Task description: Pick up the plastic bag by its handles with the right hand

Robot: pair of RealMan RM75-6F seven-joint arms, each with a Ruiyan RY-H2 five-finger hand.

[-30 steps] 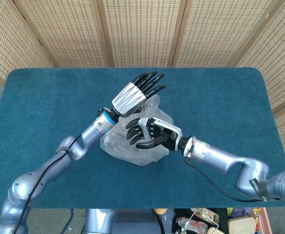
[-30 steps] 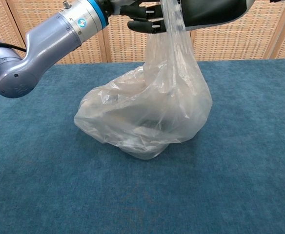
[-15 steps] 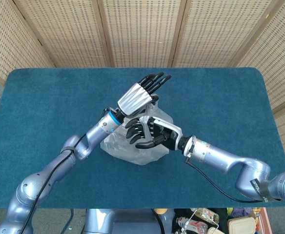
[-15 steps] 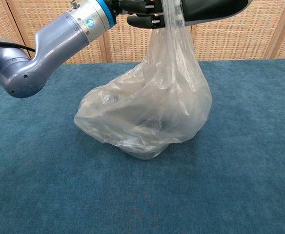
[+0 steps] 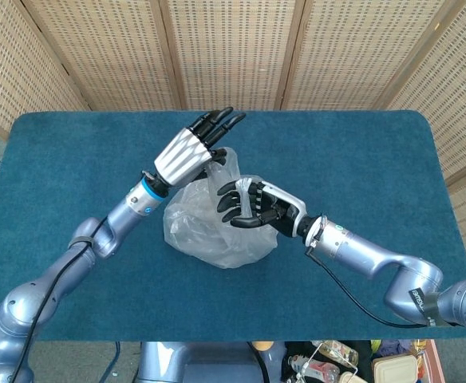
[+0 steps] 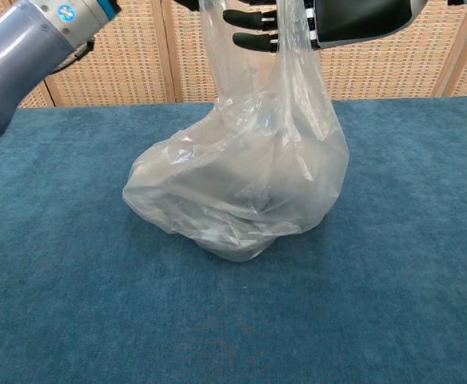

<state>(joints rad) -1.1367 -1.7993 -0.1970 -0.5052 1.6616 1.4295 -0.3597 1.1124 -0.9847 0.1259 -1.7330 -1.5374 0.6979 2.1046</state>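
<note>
The clear plastic bag [image 5: 205, 227] sits crumpled on the blue table, its top pulled upward in two strands [image 6: 233, 192]. My right hand [image 5: 253, 207] is beside the bag's upper right, its black fingers curled around the right strand, the handle [image 6: 297, 48], which runs up into the hand [image 6: 329, 16]. My left hand [image 5: 187, 153] hovers above the bag's upper left with fingers stretched out. The left strand [image 6: 217, 40] rises toward it out of the chest view, so it seems pinched there. The grip itself is hidden under the hand.
The blue cloth table [image 5: 73, 159] spreads wide around the bag. A wicker screen [image 5: 233, 48] stands behind the far edge. My left forearm [image 6: 33, 36] crosses the upper left of the chest view.
My left hand has moved left and away from the right hand, drawing one strand of the bag's top with it. The right hand has kept its place on the other strand.
</note>
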